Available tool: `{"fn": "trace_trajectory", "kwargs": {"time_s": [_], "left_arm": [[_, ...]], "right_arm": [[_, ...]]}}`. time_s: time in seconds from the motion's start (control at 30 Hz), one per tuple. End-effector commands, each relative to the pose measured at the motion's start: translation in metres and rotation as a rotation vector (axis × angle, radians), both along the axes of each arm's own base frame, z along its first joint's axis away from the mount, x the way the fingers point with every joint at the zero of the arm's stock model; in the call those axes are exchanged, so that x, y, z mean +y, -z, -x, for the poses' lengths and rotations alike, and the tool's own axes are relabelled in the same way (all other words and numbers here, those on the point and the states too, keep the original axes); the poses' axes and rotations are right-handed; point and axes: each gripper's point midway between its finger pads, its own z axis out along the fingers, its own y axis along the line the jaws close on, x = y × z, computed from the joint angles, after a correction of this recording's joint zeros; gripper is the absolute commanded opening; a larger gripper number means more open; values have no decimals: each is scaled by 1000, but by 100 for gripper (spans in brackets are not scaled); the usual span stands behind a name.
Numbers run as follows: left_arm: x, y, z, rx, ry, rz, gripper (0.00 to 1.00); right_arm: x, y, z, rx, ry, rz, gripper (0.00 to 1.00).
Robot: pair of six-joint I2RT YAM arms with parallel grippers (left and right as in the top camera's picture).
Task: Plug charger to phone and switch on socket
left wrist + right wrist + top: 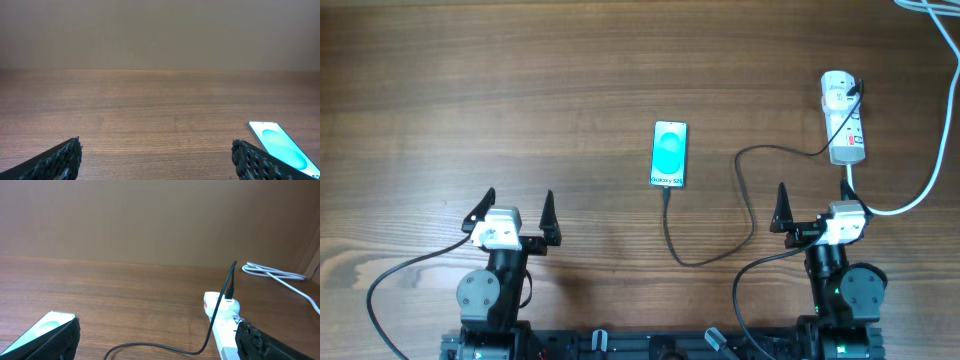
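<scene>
The phone [669, 153] lies flat mid-table with its cyan screen up; it also shows at the right edge of the left wrist view [278, 144] and at the lower left of the right wrist view [42, 328]. The charger, a thin black cable [748, 210], runs from the adapter on the socket [842, 118] in a loop to the phone's near end, where its plug [667, 192] meets the phone. The cable [165, 347] and the socket [223, 317] show in the right wrist view. My left gripper [513, 215] and right gripper [817, 210] are open and empty, near the front edge.
A thick white lead [932, 160] runs from the socket's near end, curves up the right side and leaves at the top right corner; its far coil shows in the right wrist view [274, 273]. The wooden table [520, 90] spans the view.
</scene>
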Motion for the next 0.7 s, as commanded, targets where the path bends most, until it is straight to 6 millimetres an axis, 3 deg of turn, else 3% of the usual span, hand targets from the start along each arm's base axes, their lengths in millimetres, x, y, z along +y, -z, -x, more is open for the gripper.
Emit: {"fn": "trace_trajectory", "kwargs": {"time_s": [0.0, 0.67], "left_arm": [[-1, 2, 0, -2, 4, -23, 100], [-2, 2, 0, -3, 11, -18, 100]], "right_arm": [[-3, -3, 0, -12, 15, -4, 100], [-3, -3, 0, -12, 15, -4, 100]]}}
